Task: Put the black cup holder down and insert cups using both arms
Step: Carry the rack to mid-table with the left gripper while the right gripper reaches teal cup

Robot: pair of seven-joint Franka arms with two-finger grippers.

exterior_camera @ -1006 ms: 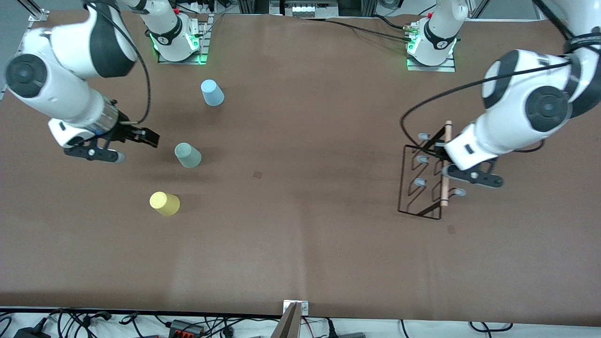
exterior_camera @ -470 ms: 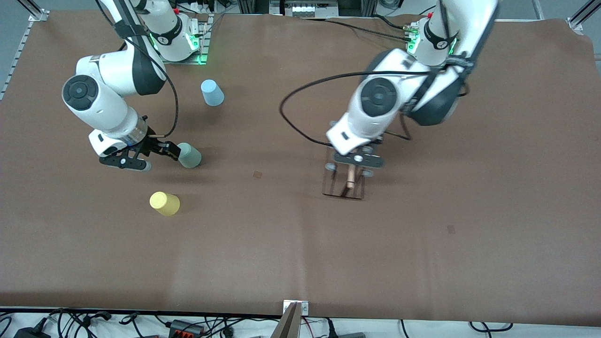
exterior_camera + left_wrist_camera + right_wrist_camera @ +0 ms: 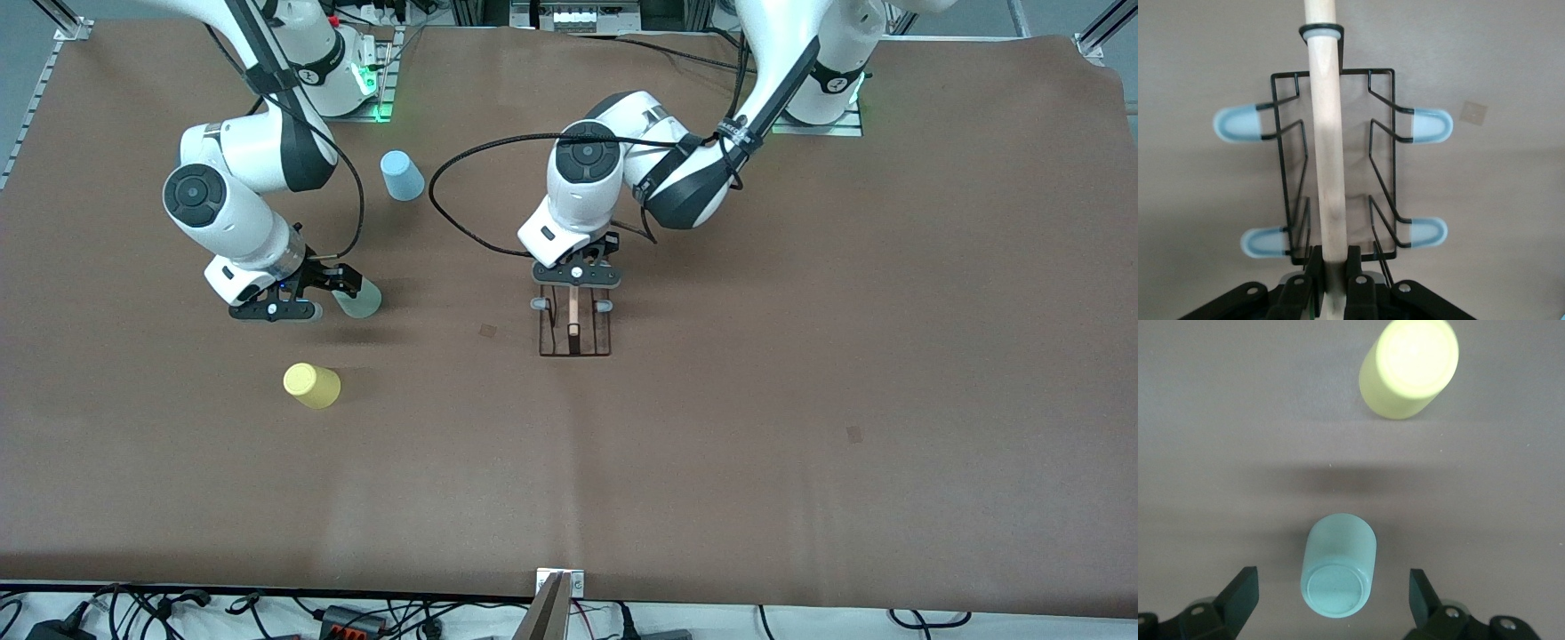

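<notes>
The left pincer [image 3: 1335, 277] clamps the light wooden rod handle [image 3: 1325, 143] of the black cup holder [image 3: 1333, 164], whose thin wire frame and four visible light-blue-tipped pegs [image 3: 1432, 126] spread to either side above the brown table [image 3: 1501, 200].

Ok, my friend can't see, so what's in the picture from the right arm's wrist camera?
The right hand hangs open over a brown table, its two black fingers on either side of an upside-down grey-green cup without touching it. An upside-down yellow cup stands apart from the green one.
</notes>
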